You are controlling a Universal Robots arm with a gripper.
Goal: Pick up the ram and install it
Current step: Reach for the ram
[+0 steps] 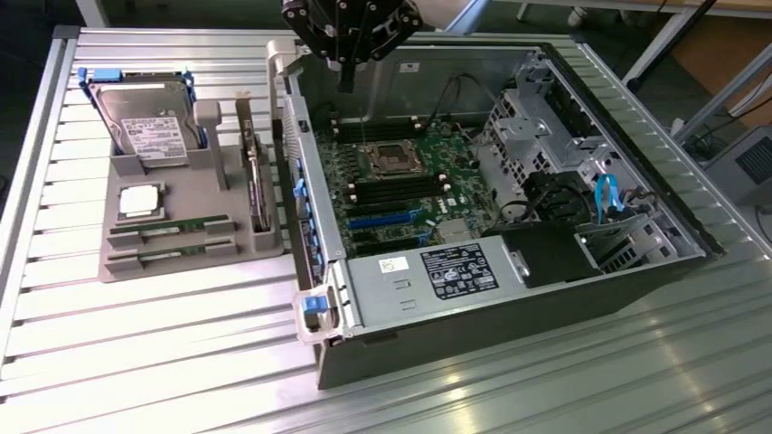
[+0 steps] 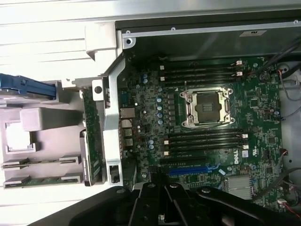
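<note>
Two green ram sticks lie in slots at the near end of the grey holder tray [image 1: 121,194]: one ram [image 1: 169,227] [image 2: 42,163] and a second ram [image 1: 169,254] [image 2: 42,180] beside it. My gripper [image 1: 347,83] [image 2: 165,209] hangs above the far wall of the open computer case [image 1: 507,298], well away from the tray. Its fingers are shut together with nothing between them. Below it is the green motherboard [image 1: 399,194] [image 2: 155,117], with black memory slots [image 1: 380,185] [image 2: 204,139] on both sides of the bare processor socket [image 1: 392,158] [image 2: 207,107].
The tray also carries a silver hard drive [image 1: 151,127] in a blue bracket, a square processor chip [image 1: 139,201] [image 2: 19,136] and an upright expansion card [image 1: 256,181]. A power supply [image 1: 453,271], drive cage [image 1: 537,117] and cables [image 1: 609,203] crowd the case on the exterior view's right.
</note>
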